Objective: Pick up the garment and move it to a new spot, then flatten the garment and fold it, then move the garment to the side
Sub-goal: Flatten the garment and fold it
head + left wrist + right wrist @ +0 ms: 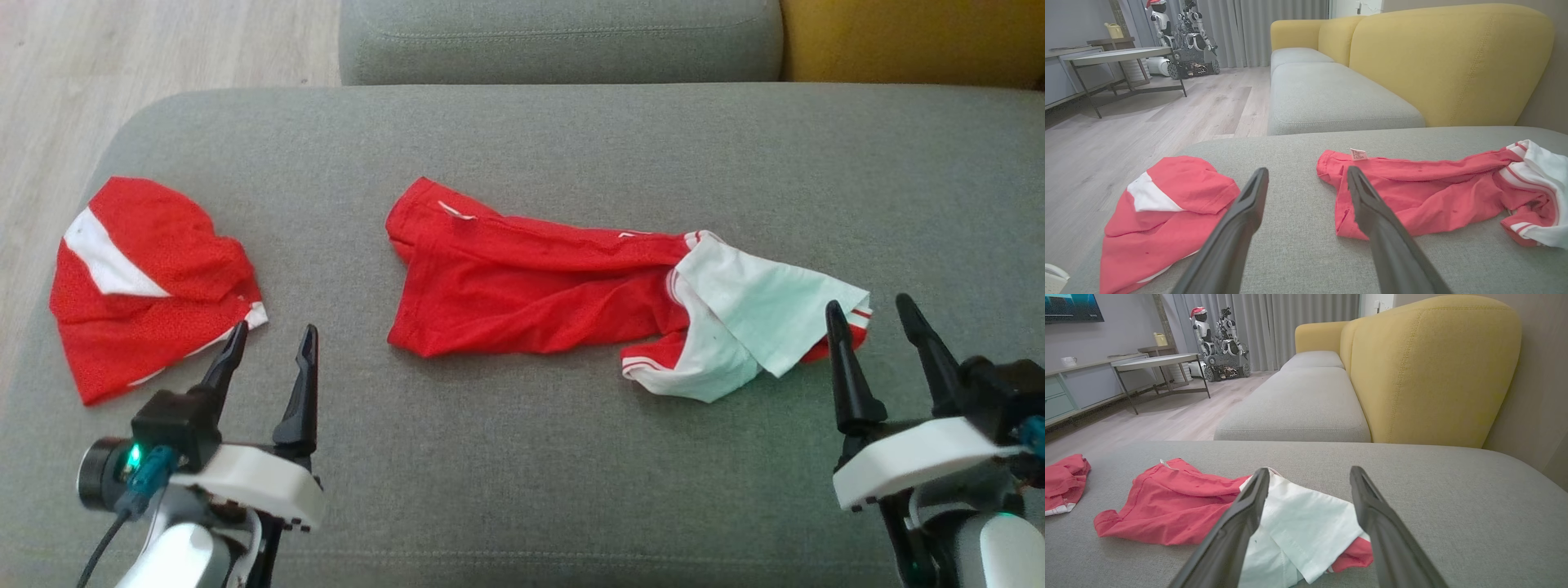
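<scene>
just ahead of right gripper (867, 302), garment (522, 294), white end nearest

Our left gripper (1306, 171) hangs over the near edge of the grey cushion (1298, 151), its two dark fingers spread wide with nothing between them. Across the cushion's middle and toward its right side we see the red garment (1425, 192) lying crumpled, white at its right end, with a small label on its far edge. By the left edge lies a second red bundle (1167, 212) with a white patch. Beyond stand a yellow sofa back (1449, 65) and a wooden floor (1147, 122).
</scene>
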